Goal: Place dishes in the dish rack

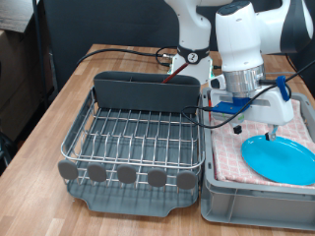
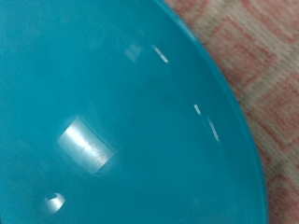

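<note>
the end effector (image 1: 258,116) hangs just above the blue plate (image 1: 280,157), which lies on the checked cloth (image 1: 236,152) beside the dish rack (image 1: 133,133).

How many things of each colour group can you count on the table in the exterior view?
Blue: 1, the plate
Reddish-brown: 1, the spoon standing in the caddy
Red-and-white: 1, the checked cloth
Grey or silver: 2, the dish rack and the plastic bin
Total: 5

You are viewing a white, rounded-segment arm (image 1: 239,34) carrying a grey wrist ring, blue fittings and trailing black cables (image 1: 118,51).
</note>
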`<control>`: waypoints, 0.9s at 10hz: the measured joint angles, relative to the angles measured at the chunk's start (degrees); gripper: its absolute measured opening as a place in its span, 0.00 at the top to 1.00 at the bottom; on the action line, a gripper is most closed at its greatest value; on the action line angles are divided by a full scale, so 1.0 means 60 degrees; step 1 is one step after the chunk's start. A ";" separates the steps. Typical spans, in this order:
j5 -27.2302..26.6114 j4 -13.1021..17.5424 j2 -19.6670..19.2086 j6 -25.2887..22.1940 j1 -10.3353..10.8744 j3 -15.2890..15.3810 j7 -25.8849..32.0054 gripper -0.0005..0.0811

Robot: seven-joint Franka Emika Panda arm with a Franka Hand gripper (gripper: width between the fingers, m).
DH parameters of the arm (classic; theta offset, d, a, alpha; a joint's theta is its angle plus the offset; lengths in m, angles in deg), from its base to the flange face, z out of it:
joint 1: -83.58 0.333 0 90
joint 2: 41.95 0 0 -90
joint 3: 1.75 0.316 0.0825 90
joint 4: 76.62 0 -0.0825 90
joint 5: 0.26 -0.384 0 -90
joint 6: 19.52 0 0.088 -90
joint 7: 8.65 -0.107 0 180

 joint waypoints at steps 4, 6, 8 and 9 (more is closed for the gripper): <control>-0.0434 0.0178 -0.0303 0.0276 -0.0103 0.0311 0.0723 0.01; -0.0702 0.0259 -0.0430 0.0417 -0.0158 0.0510 0.1077 0.01; -0.1086 0.0301 -0.0491 0.0657 -0.0251 0.0727 0.1385 0.01; -0.1143 0.0301 -0.0491 0.0729 -0.0251 0.0768 0.1401 0.15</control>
